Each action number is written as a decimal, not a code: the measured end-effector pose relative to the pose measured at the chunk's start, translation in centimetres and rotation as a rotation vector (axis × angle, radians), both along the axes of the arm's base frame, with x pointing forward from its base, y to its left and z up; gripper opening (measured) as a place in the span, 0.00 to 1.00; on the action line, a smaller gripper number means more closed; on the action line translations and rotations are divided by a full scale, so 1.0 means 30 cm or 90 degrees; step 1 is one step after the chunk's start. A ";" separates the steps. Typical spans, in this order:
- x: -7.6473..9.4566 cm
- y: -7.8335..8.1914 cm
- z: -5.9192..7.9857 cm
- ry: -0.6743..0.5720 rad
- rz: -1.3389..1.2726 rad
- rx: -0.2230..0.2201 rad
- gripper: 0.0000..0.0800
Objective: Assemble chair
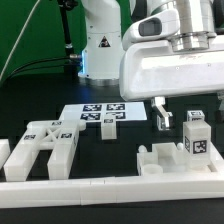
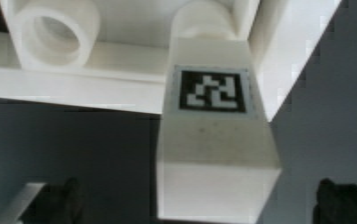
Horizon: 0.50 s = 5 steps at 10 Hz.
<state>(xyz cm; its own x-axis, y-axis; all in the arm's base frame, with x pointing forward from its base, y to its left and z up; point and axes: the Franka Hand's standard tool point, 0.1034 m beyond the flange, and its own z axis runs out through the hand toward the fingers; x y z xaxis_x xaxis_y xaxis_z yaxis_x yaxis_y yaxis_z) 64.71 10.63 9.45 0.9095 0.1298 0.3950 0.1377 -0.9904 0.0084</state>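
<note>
The chair post (image 1: 195, 138) stands upright — long axis vertical.

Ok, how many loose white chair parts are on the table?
More than 4, among them a slotted frame at the exterior view's left, a partial piece at that edge, a notched block right of centre, an upright tagged post beside it. Others may be hidden behind the arm.

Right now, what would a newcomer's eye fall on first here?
The open end effector hangs at the exterior view's right, its fingers either side of an upright white block with a black-and-white tag. Mid-table lies the marker board, and at the exterior view's left a slotted frame.
</note>
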 end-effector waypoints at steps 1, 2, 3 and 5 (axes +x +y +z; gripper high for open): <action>-0.003 0.002 -0.013 0.032 -0.007 0.002 0.81; -0.013 0.016 -0.027 0.098 -0.017 0.003 0.81; -0.016 0.031 -0.030 0.171 -0.022 0.001 0.81; 0.000 0.030 -0.046 0.222 -0.022 -0.004 0.81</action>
<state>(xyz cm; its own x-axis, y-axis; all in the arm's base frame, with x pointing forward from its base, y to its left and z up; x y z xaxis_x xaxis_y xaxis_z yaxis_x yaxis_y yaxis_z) 64.70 11.53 8.08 0.9934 0.0985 0.0583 0.1002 -0.9946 -0.0267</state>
